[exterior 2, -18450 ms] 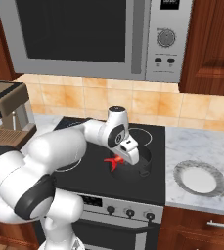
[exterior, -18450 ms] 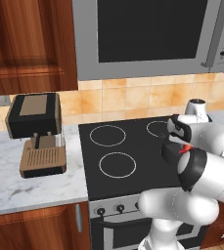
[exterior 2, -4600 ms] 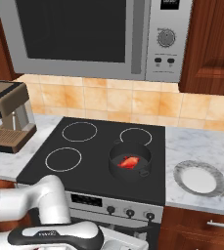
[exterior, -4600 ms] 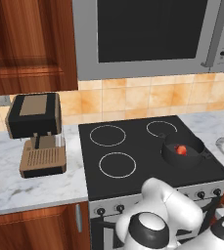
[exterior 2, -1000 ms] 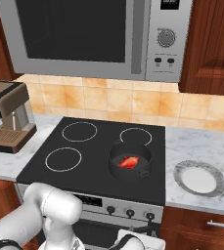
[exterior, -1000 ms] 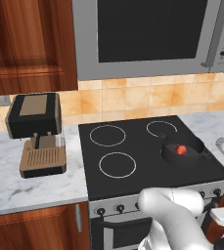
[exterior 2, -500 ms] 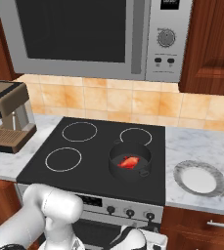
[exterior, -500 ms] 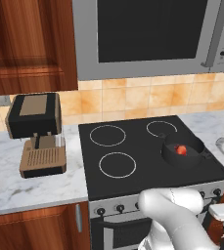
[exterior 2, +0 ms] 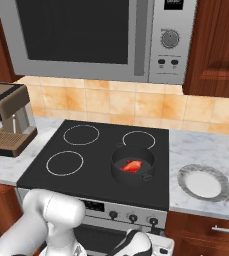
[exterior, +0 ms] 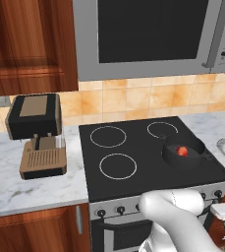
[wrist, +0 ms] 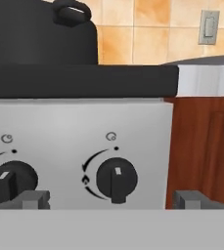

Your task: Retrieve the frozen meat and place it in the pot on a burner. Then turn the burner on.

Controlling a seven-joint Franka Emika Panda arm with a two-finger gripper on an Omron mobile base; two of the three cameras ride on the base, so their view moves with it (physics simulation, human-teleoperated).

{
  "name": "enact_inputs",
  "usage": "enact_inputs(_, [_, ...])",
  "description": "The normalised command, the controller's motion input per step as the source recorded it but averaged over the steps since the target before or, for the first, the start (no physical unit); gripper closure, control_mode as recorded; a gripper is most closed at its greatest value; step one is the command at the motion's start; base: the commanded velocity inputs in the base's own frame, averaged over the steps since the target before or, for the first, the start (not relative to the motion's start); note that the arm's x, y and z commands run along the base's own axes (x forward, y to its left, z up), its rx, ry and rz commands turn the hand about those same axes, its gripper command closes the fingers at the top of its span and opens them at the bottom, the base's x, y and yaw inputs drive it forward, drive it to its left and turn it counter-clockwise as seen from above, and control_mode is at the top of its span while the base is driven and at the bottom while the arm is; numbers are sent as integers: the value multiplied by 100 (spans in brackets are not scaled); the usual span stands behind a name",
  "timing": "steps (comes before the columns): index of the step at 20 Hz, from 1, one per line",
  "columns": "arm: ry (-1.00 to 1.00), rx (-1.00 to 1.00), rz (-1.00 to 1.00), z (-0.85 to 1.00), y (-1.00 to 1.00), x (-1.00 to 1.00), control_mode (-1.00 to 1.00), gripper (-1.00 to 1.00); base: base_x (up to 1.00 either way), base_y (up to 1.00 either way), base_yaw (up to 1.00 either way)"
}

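Observation:
The black pot (exterior: 183,153) stands on the stove's front right burner, with the red-pink frozen meat (exterior: 182,150) lying inside it. The right base view has the pot (exterior 2: 132,165) and the meat (exterior 2: 132,166) just as plainly. My gripper (wrist: 112,199) is open, low in front of the stove's steel control panel. Its fingertips (wrist: 35,199) straddle the rightmost black knob (wrist: 116,178), apart from it. A second knob (wrist: 10,179) sits to the left. From the hand view the pot's black side (wrist: 40,34) looms above the panel.
A coffee machine (exterior: 37,135) stands on the marble counter left of the stove. A pale grey dish (exterior 2: 203,182) lies on the counter to the right. The microwave (exterior: 148,34) hangs above. A wooden cabinet (wrist: 204,146) borders the panel on the right.
In the earliest frames my gripper hung over the pot with the meat; since then the meat lies in the pot and my arm has dropped below the stove. Over the last second the hand rose slightly.

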Motion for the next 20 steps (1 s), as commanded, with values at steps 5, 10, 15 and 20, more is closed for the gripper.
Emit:
enact_inputs(5, [-7,0,0,-9,-2,5,-100,-100,0,0,0])
enact_inputs(10, [-14,-2,0,-11,0,3,-100,-100,0,0,0])
enact_inputs(15, [-5,-1,1,-6,0,6,-100,-100,0,0,0])
enact_inputs(20, [0,0,1,0,0,2,-100,-100,0,0,0])
